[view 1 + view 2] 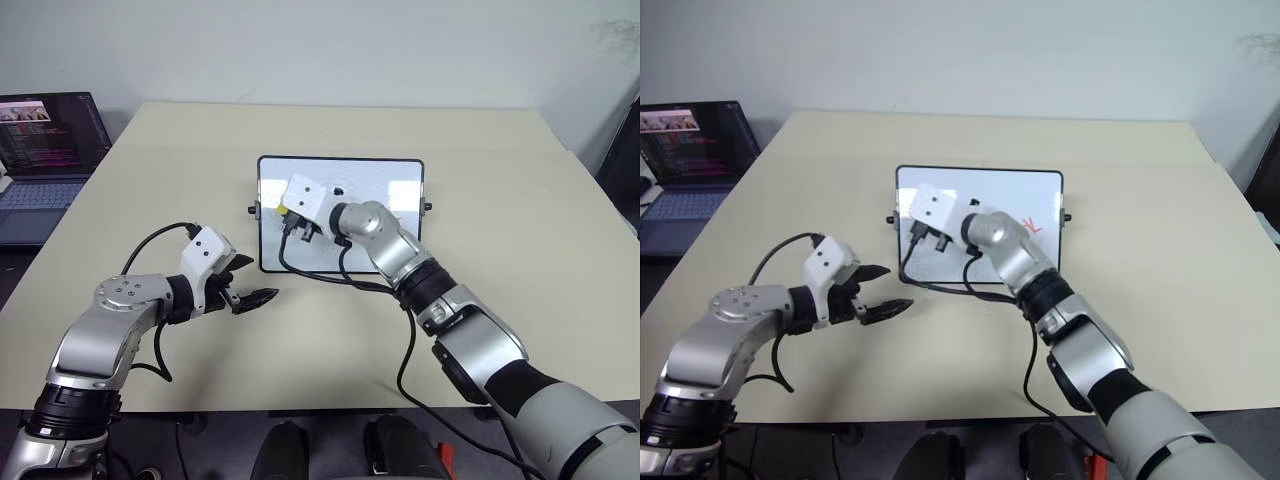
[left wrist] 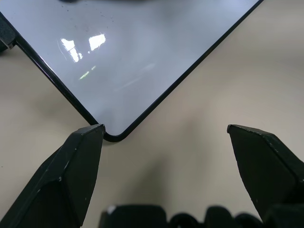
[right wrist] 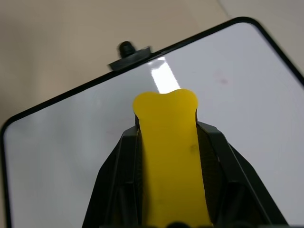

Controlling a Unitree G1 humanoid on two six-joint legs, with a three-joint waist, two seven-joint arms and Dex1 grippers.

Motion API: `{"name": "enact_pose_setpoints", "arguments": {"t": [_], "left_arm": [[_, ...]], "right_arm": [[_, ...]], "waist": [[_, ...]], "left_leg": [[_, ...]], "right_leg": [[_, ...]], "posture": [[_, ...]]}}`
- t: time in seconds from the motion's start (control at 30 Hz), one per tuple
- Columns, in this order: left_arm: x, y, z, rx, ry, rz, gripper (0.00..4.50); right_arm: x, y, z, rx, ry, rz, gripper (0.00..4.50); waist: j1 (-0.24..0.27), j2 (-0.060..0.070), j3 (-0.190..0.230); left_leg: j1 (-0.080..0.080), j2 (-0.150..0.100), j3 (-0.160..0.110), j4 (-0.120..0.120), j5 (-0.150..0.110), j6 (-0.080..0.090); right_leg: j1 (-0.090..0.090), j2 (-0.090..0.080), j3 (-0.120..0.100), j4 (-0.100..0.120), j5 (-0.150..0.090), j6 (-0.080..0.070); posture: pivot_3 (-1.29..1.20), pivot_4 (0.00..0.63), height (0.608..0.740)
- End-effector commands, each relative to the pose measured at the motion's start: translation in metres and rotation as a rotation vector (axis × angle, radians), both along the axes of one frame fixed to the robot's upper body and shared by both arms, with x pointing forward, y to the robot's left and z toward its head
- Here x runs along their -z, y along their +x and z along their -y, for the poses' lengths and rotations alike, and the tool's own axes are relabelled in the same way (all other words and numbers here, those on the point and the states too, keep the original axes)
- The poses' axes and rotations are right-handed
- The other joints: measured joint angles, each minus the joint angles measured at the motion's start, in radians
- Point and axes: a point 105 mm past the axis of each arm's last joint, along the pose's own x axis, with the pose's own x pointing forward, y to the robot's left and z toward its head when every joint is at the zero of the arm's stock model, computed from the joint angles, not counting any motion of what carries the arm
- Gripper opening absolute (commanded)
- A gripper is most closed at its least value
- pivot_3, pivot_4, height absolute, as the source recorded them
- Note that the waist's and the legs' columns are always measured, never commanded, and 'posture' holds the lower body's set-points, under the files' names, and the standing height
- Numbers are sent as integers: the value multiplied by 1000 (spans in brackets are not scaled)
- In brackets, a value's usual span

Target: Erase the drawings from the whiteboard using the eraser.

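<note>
The left gripper (image 1: pixel 256 290) hangs over the table (image 1: pixel 520 300) with its black fingers spread wide and nothing between them, just by the near corner of the whiteboard (image 2: pixel 142 42). Farther on, the right gripper (image 3: pixel 166 142) pinches the yellow eraser (image 3: pixel 167 142) tight over the board's left part. A red drawing (image 1: pixel 1030 227) peeks out beside the right arm. A laptop (image 1: pixel 45 160) sits far left.

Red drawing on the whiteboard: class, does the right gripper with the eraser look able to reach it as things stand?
Probably yes. The right gripper, shut on the eraser, is over the whiteboard, and the red drawing lies on the same board beside the arm. Nothing stands between them.
</note>
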Motion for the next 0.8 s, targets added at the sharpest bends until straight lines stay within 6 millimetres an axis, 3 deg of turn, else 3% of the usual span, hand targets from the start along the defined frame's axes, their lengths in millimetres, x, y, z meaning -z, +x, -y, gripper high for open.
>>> {"name": "enact_pose_setpoints", "arguments": {"t": [0.03,0.13,0.3,0.43,0.57,0.67,0.8], "left_arm": [[-10,-1,4,19,5,40,4500],[-9,0,5,22,2,40,4500],[-10,1,7,27,-2,42,4500],[-13,0,9,38,-18,53,4500],[-23,-1,17,77,-62,79,4500],[-28,0,22,91,-77,90,4500],[-34,2,27,119,-78,101,4500]], "right_arm": [[22,-8,6,-25,-75,-75,1228],[16,-6,7,-9,-58,-48,1228],[-15,-2,9,10,87,-4,1227],[-49,-23,12,-65,292,-51,1227],[-79,-52,39,-102,457,-62,1227],[-79,-62,62,-62,467,-55,1227],[-54,-70,95,66,417,-92,1227]], "waist": [[0,0,0],[0,0,0],[2,0,0],[2,0,0],[2,0,1],[4,0,1],[4,0,1]], "left_leg": [[0,0,0,0,0,0],[0,0,0,0,0,0],[0,0,-1,1,0,0],[-3,0,-1,1,0,0],[-5,0,-2,0,-2,-3],[-6,0,-2,0,-3,-4],[-5,-1,-1,1,-3,-3]], "right_leg": [[0,0,0,0,0,0],[0,0,0,0,0,0],[0,0,-1,1,0,0],[-2,0,-1,0,0,0],[-4,0,-1,-1,-1,1],[-4,0,-1,-2,-2,2],[-3,-1,0,-2,-2,2]], "posture": [[0,150,740],[0,150,740],[0,150,740],[0,150,740],[0,150,740],[0,150,740],[0,150,740]]}}
